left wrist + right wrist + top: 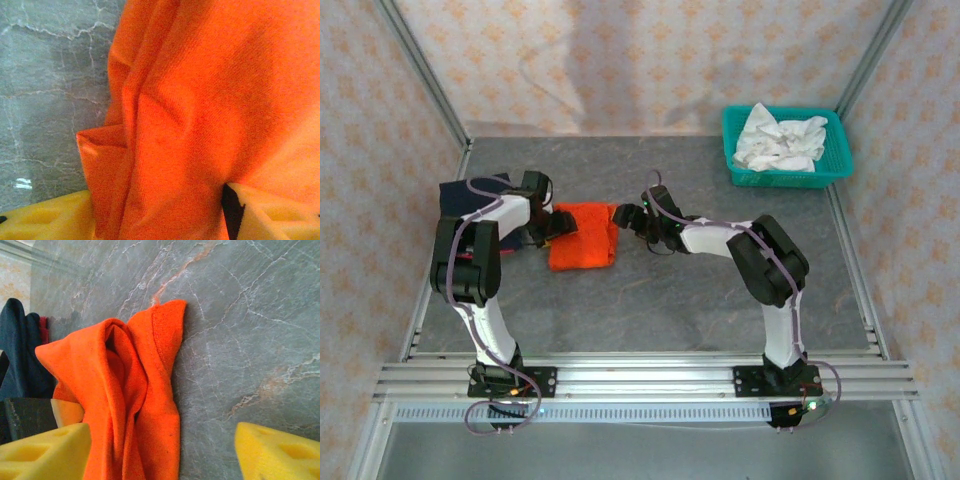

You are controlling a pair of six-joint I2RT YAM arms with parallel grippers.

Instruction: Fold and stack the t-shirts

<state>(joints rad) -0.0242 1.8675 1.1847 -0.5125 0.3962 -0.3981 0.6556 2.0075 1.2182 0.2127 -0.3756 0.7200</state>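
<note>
**Q:** What containers are on the table, and what is in them?

**A:** One teal plastic lattice basket (780, 181) sits at the far right corner of the grey marbled table (700, 300). It holds a crumpled heap of white cloth (780, 140), which rises above the rim.

**Q:** Where are the shirts?

**A:** Both lie on the table, well apart from the basket. The bright orange-red cloth t-shirt (583, 238) is a folded bundle left of centre, between the two grippers. The dark navy cloth t-shirt (458, 200) lies just beside it to the left, partly under the left arm.

**Q:** What are the grippers doing?

**A:** The left gripper (557, 222) is at the orange shirt's left edge. Its wrist view shows the yellow fingers (40, 217) standing apart with orange cloth bunched between them. I cannot tell whether they press on it.

The right gripper (628, 216) is at the shirt's far right corner. Its yellow fingers (280, 452) are spread wide. The cloth lies against the left one, bare table shows beside the right one, and nothing is pinched.
</note>
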